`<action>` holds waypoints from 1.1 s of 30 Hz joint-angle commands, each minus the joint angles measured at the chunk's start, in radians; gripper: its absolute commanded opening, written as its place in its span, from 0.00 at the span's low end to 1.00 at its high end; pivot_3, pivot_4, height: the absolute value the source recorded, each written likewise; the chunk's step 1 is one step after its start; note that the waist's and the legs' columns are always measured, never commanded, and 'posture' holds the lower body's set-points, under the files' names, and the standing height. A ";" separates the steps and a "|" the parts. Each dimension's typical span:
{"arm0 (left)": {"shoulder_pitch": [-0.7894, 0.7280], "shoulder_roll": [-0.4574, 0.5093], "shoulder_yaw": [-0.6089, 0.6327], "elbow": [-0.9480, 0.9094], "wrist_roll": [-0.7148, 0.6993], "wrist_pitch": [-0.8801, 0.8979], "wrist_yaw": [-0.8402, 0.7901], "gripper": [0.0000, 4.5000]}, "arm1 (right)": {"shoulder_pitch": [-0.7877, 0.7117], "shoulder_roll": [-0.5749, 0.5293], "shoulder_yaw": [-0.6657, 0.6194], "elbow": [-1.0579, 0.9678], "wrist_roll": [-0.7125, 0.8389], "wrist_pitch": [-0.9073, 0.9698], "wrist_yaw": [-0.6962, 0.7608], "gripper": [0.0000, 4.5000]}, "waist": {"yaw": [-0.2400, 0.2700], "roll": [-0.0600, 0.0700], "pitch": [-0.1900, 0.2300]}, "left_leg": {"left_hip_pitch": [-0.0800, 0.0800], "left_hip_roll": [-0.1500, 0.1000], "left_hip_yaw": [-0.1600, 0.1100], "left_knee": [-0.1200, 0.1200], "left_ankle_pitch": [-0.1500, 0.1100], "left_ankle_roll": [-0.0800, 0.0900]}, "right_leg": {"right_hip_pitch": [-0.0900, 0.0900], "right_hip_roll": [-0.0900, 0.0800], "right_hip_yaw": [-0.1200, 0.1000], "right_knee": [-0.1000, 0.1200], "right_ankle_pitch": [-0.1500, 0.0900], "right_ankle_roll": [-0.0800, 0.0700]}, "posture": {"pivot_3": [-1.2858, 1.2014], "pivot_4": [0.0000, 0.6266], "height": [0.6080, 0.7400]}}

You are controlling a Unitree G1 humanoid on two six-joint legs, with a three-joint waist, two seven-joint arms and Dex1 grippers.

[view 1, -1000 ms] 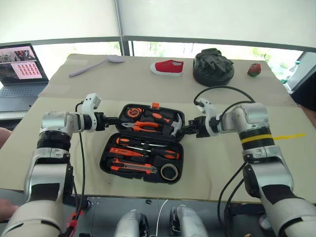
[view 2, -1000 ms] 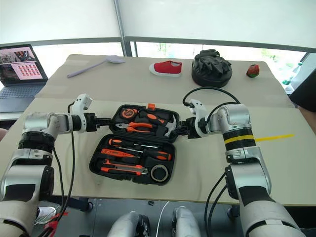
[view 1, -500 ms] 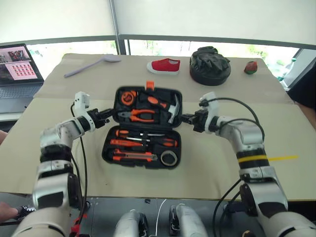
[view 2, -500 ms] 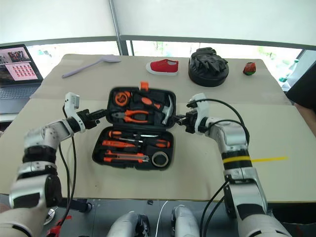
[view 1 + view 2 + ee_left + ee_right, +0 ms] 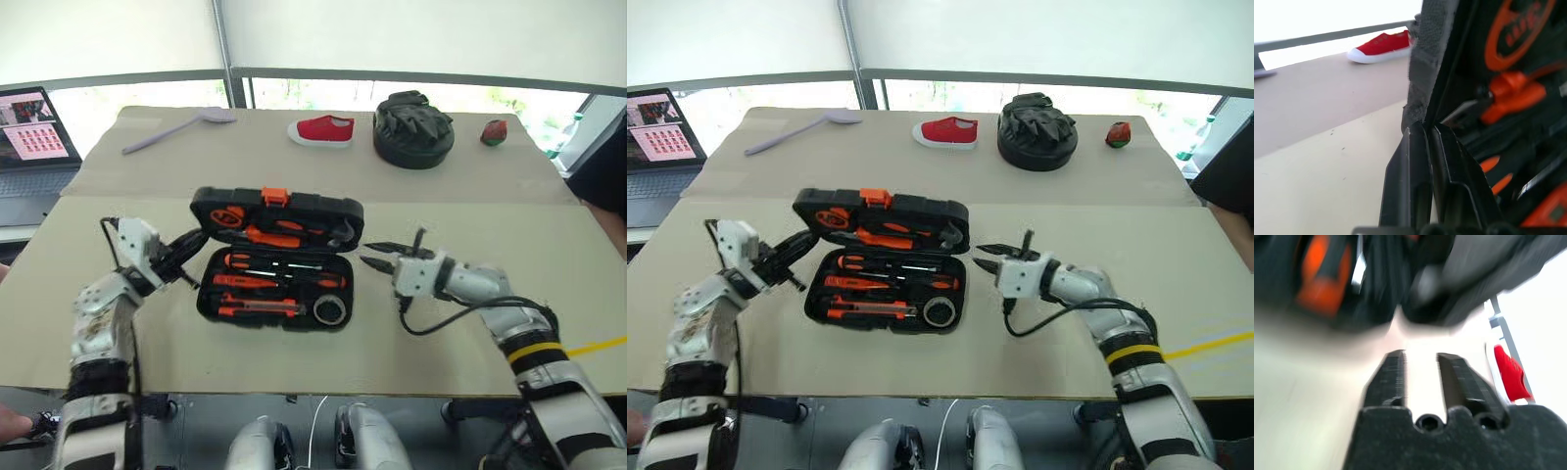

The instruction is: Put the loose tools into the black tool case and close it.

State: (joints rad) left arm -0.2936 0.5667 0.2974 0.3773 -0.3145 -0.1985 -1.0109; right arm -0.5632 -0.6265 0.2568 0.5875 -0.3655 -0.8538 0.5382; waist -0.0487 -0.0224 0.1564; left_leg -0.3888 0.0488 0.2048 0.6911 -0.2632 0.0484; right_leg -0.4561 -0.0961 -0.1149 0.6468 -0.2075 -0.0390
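Observation:
The black tool case (image 5: 205,300) lies open at mid-table, its lid (image 5: 294,205) with the orange latch (image 5: 274,196) raised and leaning over the base. Orange-and-black screwdrivers (image 5: 257,280), the utility knife (image 5: 257,309) and the grey tape roll (image 5: 333,310) sit in the base's slots. My left gripper (image 5: 194,242) is at the lid's left end; in the left wrist view its fingers (image 5: 1410,161) stand almost together, pinching the lid's edge (image 5: 1422,63). My right gripper (image 5: 367,254) hangs open just right of the case, touching nothing, with a clear gap between its fingers (image 5: 1388,377).
At the table's far side lie a lilac spoon (image 5: 176,127), a red shoe (image 5: 321,129), a round black bag (image 5: 412,127) and a small red object (image 5: 493,132). A laptop (image 5: 29,127) stands at the far left. A black cable (image 5: 431,323) loops under my right wrist.
The lid has swung up from lying flat to leaning over the base. My right gripper let go of the lid's right end, opened and drew back. Both arms came toward me.

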 commanded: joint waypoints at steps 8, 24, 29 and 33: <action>0.152 0.110 0.047 -0.060 -0.040 -0.042 -0.016 0.90 | 0.079 -0.107 0.004 0.035 0.102 -0.146 -0.009 1.00 | 0.012 0.000 0.000 | 0.001 0.001 0.000 -0.003 0.001 -0.001 | -0.001 0.000 0.002 0.001 0.000 -0.001 | 0.52 0.24 1.00; -0.348 0.116 -0.167 0.361 0.118 0.128 0.015 0.30 | 0.507 -0.273 0.026 -0.913 0.772 0.878 0.407 0.00 | 0.052 -0.002 0.000 | -0.006 0.000 -0.008 0.003 -0.002 0.009 | 0.000 -0.002 -0.006 -0.001 0.000 0.000 | 0.52 0.24 1.00; -0.480 0.067 -0.243 0.557 0.196 0.109 -0.005 0.02 | 0.446 -0.178 0.121 -0.934 0.679 1.069 0.373 0.00 | 0.049 -0.004 0.000 | -0.011 0.000 -0.008 0.006 0.000 0.014 | -0.002 0.005 -0.008 -0.002 0.000 0.000 | 0.52 0.24 1.00; -0.495 0.038 -0.240 0.604 0.159 0.106 -0.138 0.02 | 0.375 -0.081 0.139 -0.891 0.592 1.125 0.308 0.00 | 0.043 -0.006 0.000 | -0.013 0.000 -0.008 0.009 0.000 0.014 | -0.003 0.004 -0.008 -0.002 0.000 0.000 | 0.52 0.24 1.00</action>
State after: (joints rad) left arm -0.7671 0.6077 0.0420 0.9843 -0.1206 -0.0883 -1.0770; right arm -0.1573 -0.7350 0.3905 -0.3116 0.2684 0.2416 0.8869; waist -0.0058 -0.0285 0.1567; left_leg -0.4020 0.0489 0.1966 0.7011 -0.2633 0.0628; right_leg -0.4588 -0.0924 -0.1240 0.6453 -0.2076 -0.0394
